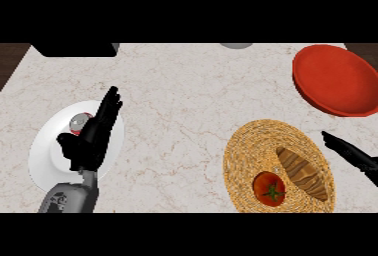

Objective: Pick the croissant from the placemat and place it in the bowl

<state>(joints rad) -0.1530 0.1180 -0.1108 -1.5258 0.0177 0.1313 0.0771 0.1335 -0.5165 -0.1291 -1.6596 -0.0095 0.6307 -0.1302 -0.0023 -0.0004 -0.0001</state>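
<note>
Nothing is done yet: the golden-brown croissant [303,172] lies on the round woven straw placemat [247,145], the red bowl [336,80] unfilled, both black hands [92,135] [354,155] straight-fingered, holding nothing.

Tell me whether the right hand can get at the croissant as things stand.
Probably yes. The right hand is open just beside the woven placemat, and the croissant lies uncovered on the side nearest it. The tomato sits on the croissant's far side, out of the way.
</note>
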